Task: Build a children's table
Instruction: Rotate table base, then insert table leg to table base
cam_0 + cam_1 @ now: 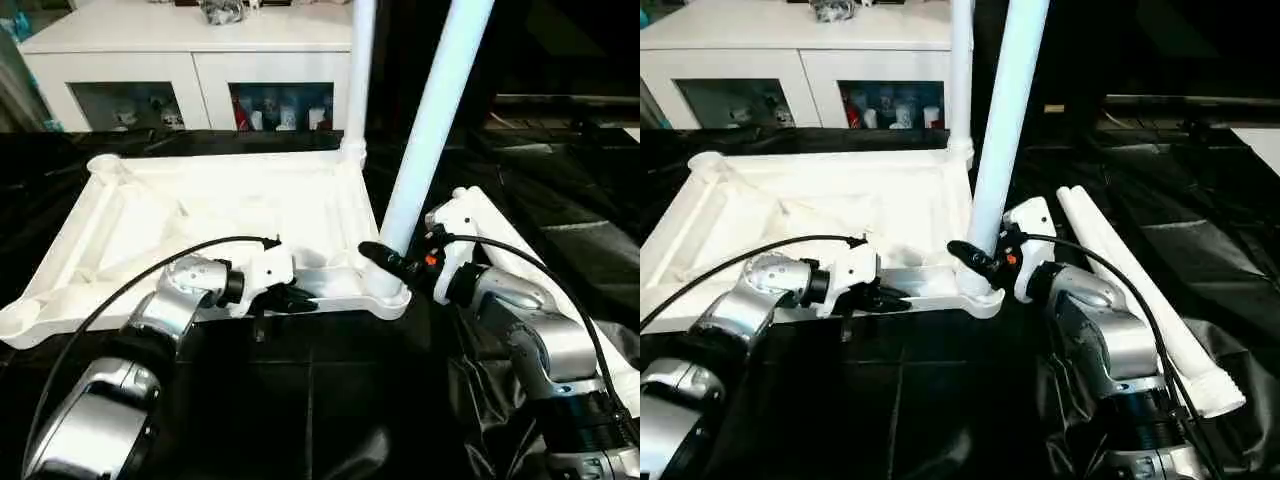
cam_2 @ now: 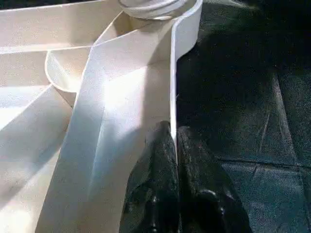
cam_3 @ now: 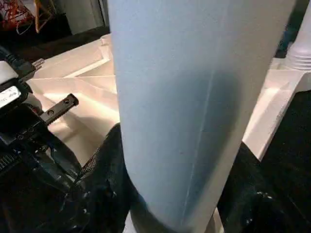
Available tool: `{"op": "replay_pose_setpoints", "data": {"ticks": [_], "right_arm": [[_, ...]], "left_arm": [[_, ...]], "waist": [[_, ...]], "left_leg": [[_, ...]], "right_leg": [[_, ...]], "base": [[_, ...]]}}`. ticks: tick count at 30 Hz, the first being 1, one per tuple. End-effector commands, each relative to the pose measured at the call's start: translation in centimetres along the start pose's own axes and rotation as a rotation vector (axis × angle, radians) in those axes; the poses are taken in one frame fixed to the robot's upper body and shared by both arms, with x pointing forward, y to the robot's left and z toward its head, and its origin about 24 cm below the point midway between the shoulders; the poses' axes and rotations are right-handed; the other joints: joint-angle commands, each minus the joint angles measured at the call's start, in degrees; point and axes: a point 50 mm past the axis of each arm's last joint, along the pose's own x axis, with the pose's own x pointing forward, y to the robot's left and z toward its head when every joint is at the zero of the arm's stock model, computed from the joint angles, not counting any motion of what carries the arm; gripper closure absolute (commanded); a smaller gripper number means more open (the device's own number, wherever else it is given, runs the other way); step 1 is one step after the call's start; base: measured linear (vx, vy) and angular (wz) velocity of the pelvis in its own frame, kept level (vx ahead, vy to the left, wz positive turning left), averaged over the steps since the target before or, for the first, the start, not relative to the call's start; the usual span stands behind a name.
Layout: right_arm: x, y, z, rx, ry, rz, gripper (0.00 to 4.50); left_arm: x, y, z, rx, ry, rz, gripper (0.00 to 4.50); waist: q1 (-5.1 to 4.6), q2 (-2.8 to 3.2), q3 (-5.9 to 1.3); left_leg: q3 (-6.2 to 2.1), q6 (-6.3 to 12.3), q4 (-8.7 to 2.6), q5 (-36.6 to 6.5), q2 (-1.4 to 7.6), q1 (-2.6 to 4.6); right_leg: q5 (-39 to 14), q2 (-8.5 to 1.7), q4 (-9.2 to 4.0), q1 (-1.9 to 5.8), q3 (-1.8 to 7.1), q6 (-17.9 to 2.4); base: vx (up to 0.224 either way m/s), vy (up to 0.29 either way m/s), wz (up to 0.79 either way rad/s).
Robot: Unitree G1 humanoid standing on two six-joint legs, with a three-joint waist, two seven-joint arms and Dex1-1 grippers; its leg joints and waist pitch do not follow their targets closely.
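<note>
The white table top (image 1: 200, 215) lies upside down on the black sheet, ribbed side up. Two white legs stand upright in its right-hand sockets: one at the far corner (image 1: 358, 70), one at the near corner (image 1: 430, 130). My right gripper (image 1: 392, 262) is shut on the near leg (image 3: 194, 97) just above its socket, a black finger (image 3: 104, 160) on each side. My left gripper (image 1: 295, 297) is at the top's near edge, its jaws pinched on the thin rim wall (image 2: 172, 73) left of that socket.
Two loose white legs (image 1: 1140, 290) lie side by side on the black sheet to the right, partly under my right forearm. A white cabinet (image 1: 180, 50) with glass doors stands behind the table top. Black sheeting covers the surface in front.
</note>
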Motion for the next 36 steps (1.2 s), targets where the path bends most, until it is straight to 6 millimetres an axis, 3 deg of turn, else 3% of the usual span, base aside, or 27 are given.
{"op": "replay_pose_setpoints", "data": {"ticks": [1, 10, 25, 36], "right_arm": [[0.1, -0.2, 0.8, -0.013, -0.002, 0.020, 2.64], [-0.5, -1.8, 0.8, -0.042, 0.047, 0.027, 2.64], [-0.4, -1.7, -0.1, 0.043, 0.121, 0.103, 2.64], [-0.7, -2.5, -0.9, 0.099, 0.134, 0.076, 2.64]], "left_arm": [[0.6, -1.4, -1.9, -0.090, 0.054, -0.019, 4.50], [0.5, -2.2, -1.2, -0.093, 0.092, -0.072, 4.50], [0.6, -1.8, -0.4, -0.090, 0.122, -0.080, 4.50], [0.2, -1.8, 0.0, -0.077, 0.120, -0.107, 4.50]], "waist": [[0.19, -1.41, -3.35], [-0.28, -1.82, -3.55], [-0.20, -2.32, -3.48], [-0.10, -2.36, -3.68]], "left_leg": [[-2.09, 2.31, -4.67, -8.65, 4.71, 1.10], [-1.78, 3.67, -4.52, -5.50, 4.53, 1.12], [-1.82, 3.12, -4.60, -6.41, 4.67, 1.19], [-1.77, 4.29, -4.47, -4.02, 4.69, 1.13]], "right_leg": [[-8.87, -5.89, -4.97, 1.96, 3.10, -13.15], [-1.93, -5.45, -4.63, 1.98, 2.95, -14.57], [-2.93, -5.52, -4.75, 2.12, 2.95, -14.94], [0.82, -5.55, -4.33, 2.22, 2.83, -15.67]], "base": [[0.000, 0.000, 0.00], [0.000, 0.000, 0.00], [0.000, 0.000, 0.00], [0.000, 0.000, 0.00]]}}
